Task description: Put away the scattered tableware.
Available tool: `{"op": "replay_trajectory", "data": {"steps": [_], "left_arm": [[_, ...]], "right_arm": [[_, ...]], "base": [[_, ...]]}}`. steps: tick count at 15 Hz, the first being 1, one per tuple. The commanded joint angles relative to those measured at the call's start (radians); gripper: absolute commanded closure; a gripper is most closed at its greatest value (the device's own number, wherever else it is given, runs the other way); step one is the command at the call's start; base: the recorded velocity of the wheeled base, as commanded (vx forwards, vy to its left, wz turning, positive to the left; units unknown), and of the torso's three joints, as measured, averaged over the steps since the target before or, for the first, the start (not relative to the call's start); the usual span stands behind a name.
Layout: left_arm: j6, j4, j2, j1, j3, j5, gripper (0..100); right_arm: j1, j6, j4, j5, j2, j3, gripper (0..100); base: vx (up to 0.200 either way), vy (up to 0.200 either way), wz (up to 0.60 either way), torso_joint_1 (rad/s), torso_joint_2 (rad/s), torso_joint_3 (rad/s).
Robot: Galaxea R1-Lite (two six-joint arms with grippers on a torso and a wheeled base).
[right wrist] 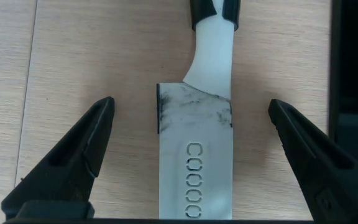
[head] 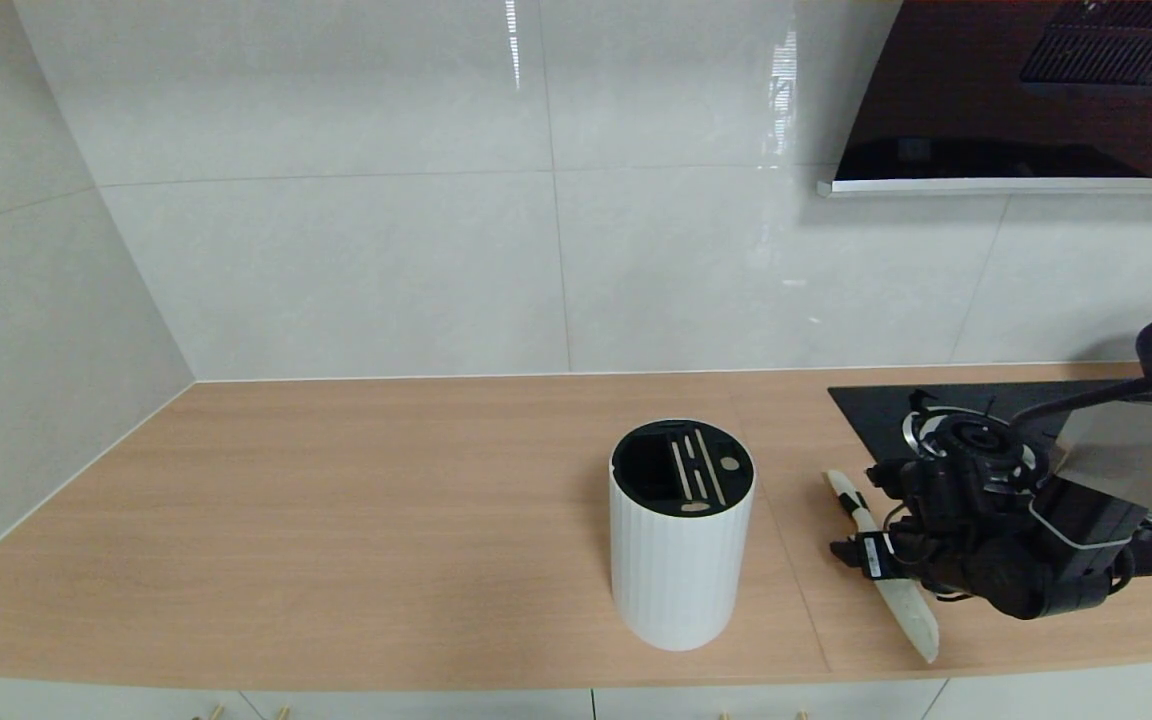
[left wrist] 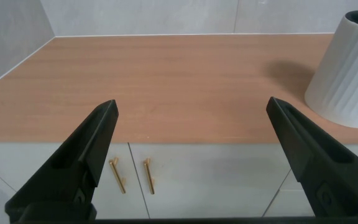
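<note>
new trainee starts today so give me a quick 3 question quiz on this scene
1. True or false: the right tool is shut on the knife.
2. Pick one: the white holder stands A) on the stove, B) upright on the wooden counter, C) tipped on its side.
3. Fill in: by the robot's own sides, the knife lies to the holder's ____.

Key
1. False: it is open, with one finger on each side of the blade.
2. B
3. right
</note>
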Motion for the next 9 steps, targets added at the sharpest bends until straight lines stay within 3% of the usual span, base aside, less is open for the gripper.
{"op": "replay_trajectory", "data": {"steps": [1,7,9], "left_arm": [[0.000,0.002,0.000,0.000,-0.001,0.000,0],[0.000,0.000,0.000,0.000,0.000,0.000,0],[0.018,0.002,0.000,0.000,0.000,-0.001,0]], "right_arm": [[0.001,-0.002,0.003,-0.001,0.010,0.002,100],[0.001,-0.005,0.003,-0.007,0.018,0.004,100],[0.001,-0.008,0.001,-0.007,0.012,0.010,100]], "base": [[0.000,0.000,0.00,0.000,0.00,0.000],[0.000,0.000,0.00,0.000,0.00,0.000],[0.000,0.000,0.00,0.000,0.00,0.000]]}}
